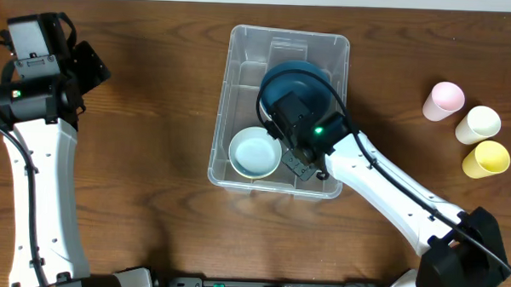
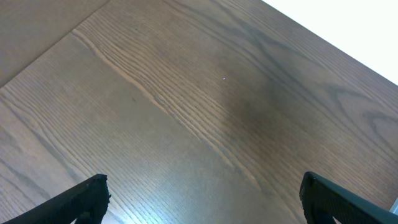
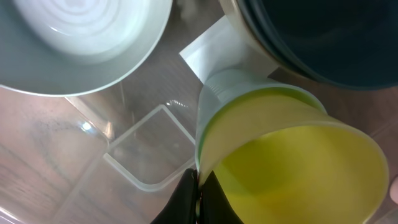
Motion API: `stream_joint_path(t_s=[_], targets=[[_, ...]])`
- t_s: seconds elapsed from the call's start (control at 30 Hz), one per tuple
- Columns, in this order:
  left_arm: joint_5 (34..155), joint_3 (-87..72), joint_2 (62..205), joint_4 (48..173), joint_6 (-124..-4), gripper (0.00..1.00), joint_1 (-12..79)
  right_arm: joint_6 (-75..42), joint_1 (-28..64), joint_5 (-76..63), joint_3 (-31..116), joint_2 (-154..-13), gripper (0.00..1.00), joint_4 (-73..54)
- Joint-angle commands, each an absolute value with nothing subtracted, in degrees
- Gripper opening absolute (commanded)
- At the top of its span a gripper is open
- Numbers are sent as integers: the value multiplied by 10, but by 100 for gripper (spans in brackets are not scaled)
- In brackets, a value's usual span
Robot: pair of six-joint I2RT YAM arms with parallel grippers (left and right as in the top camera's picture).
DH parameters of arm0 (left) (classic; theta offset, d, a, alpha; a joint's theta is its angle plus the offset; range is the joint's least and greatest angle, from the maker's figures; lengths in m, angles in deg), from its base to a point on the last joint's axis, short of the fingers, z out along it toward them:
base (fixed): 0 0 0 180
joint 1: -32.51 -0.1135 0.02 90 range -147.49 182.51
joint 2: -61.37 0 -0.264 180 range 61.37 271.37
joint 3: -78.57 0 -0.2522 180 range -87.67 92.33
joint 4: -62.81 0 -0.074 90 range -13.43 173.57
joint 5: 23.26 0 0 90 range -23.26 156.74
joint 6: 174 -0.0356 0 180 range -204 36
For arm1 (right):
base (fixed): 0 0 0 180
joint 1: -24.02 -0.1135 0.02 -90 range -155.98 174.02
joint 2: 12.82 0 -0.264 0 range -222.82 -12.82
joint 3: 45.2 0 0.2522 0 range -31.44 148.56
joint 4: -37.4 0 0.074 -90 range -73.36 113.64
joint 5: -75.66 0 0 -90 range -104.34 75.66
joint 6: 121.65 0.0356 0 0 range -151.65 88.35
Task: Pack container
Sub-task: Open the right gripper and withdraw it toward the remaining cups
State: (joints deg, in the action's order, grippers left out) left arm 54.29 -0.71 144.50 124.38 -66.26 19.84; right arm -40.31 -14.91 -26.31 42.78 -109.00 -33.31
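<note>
Clear container (image 1: pixel 232 91) at frame centre on bench (image 1: pixel 154 114); pale bowl (image 1: pixel 255 152) and dark blue bowl (image 1: pixel 296 81) inside. In its lower right part, right gripper (image 3: pixel 198 194) clenched on rim of yellow cup (image 3: pixel 280 149). Likely best: seat cup in pale green cup beside bowls, then let go. Overhead hides cup under wrist; wrist view shows it. Upper left, left gripper (image 2: pixel 208 202) released over bare bench.

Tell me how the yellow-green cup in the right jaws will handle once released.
The yellow-green cup looks thin-walled and hollow, so probably light and slightly squeezable. Pinched at one side of its rim, it may swing. Round and tapered, it would likely roll in a curve if released on its side.
</note>
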Motion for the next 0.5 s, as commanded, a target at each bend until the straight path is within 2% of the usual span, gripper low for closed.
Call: stream_joint_path(t_s=[0.0, 0.47], targets=[[534, 3, 1440, 1245, -668, 98, 196, -416, -136, -268, 440, -1090, 1, -334], [534, 3, 1440, 1245, -668, 98, 196, -505, -80, -183, 439, -1090, 1, -351]])
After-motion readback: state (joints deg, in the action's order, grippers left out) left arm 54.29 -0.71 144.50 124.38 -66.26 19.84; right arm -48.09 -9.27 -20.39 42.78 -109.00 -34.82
